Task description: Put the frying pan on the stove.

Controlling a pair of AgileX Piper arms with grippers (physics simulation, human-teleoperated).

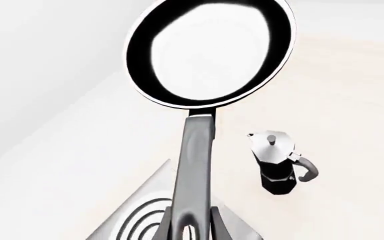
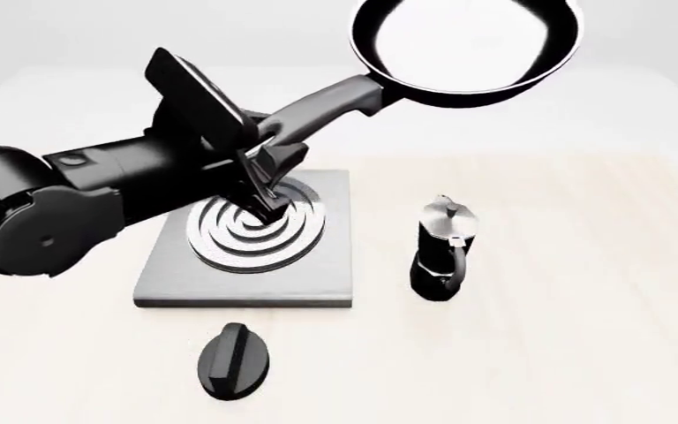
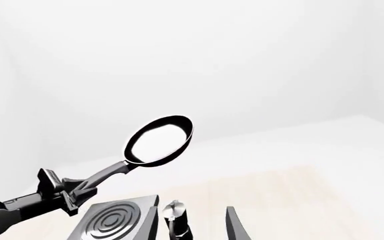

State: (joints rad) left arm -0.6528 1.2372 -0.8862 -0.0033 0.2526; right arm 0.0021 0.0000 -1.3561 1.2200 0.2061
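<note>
Black oval knob on table, nearest camera, just in front of stove. Stove flat on table; moka pot upright just right of it. Left gripper above stove, fingers clenched on frying pan handle end. Pan held airborne, beyond and right of stove. Right gripper: only finger tips visible, grip state cannot tell.

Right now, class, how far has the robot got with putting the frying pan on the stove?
Done: the left claw has gripped the frying pan by its handle and lifted it off the table. In hand: the pan hangs in the air, beyond the stove. Left: bring it over the rings, lower it and let go.
</note>
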